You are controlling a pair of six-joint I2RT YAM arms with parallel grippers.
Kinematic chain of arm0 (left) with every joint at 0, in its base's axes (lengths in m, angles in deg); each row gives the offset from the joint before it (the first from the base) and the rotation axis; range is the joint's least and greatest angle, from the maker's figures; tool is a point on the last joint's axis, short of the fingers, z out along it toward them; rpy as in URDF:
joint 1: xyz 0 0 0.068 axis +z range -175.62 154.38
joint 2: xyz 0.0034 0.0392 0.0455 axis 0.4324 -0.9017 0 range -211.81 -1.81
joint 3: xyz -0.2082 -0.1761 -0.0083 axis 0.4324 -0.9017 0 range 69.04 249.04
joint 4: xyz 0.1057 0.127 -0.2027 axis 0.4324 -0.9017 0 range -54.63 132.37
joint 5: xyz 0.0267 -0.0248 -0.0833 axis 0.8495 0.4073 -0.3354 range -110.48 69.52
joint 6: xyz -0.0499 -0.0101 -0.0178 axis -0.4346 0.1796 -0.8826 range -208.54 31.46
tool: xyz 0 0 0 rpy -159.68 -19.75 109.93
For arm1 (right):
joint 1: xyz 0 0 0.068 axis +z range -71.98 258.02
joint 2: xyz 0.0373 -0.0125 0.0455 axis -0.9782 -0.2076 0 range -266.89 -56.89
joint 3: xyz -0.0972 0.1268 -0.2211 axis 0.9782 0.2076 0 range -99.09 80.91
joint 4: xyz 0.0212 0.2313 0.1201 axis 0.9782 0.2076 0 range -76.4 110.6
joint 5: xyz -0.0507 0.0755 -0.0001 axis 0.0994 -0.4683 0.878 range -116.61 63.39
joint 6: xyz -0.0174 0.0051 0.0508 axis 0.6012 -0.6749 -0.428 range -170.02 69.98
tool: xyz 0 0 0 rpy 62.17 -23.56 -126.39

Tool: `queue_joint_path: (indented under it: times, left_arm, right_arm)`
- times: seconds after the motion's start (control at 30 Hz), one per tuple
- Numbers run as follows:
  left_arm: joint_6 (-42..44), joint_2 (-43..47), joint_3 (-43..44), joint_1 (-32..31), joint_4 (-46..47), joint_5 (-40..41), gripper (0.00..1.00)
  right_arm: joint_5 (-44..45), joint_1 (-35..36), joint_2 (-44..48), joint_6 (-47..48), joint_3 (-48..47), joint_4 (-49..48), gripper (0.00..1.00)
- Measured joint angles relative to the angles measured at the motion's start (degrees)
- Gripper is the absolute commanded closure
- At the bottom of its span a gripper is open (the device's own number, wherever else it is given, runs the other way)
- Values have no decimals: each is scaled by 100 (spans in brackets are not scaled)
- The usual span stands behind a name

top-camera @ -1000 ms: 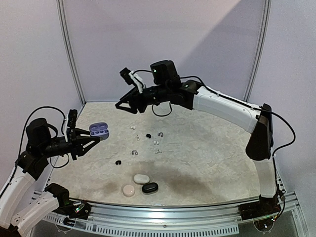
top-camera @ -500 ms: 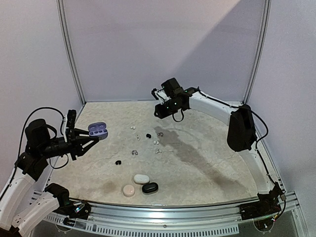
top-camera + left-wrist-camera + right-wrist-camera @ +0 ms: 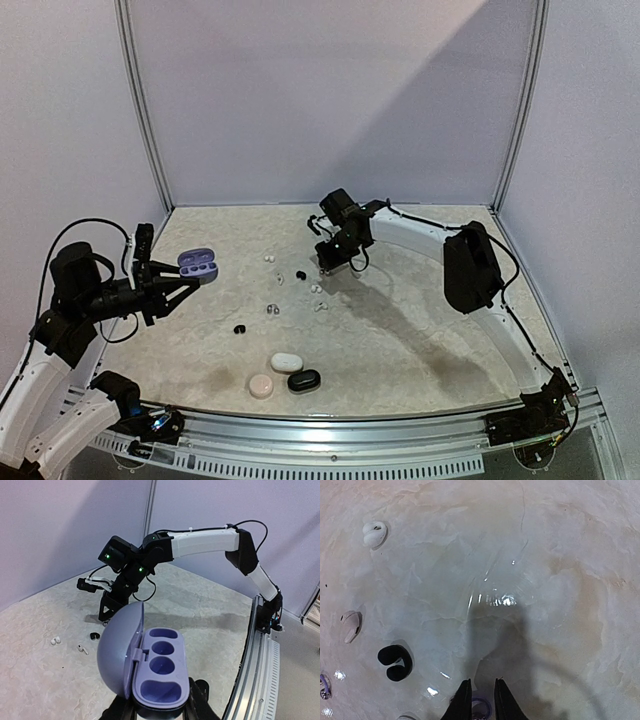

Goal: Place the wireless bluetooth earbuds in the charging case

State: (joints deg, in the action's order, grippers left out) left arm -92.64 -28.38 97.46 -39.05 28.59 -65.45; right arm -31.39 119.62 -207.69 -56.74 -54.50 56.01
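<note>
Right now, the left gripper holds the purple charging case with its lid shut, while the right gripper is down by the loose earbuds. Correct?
No: the left wrist view shows the lid open. The left gripper holds the purple charging case; the right gripper is down by the loose earbuds.

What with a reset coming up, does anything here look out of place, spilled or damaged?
Nothing looks spilled or damaged. The earbuds lie scattered loose across the table, and the purple charging case in the left gripper is open with empty wells.
</note>
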Motion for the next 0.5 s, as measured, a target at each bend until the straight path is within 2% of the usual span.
queue_joint_path:
  times: [0.5]
  left_arm:
    - [111, 37, -31, 7, -24, -20, 100]
  right_arm:
    - [-197, 0, 149, 13, 374, -24, 83]
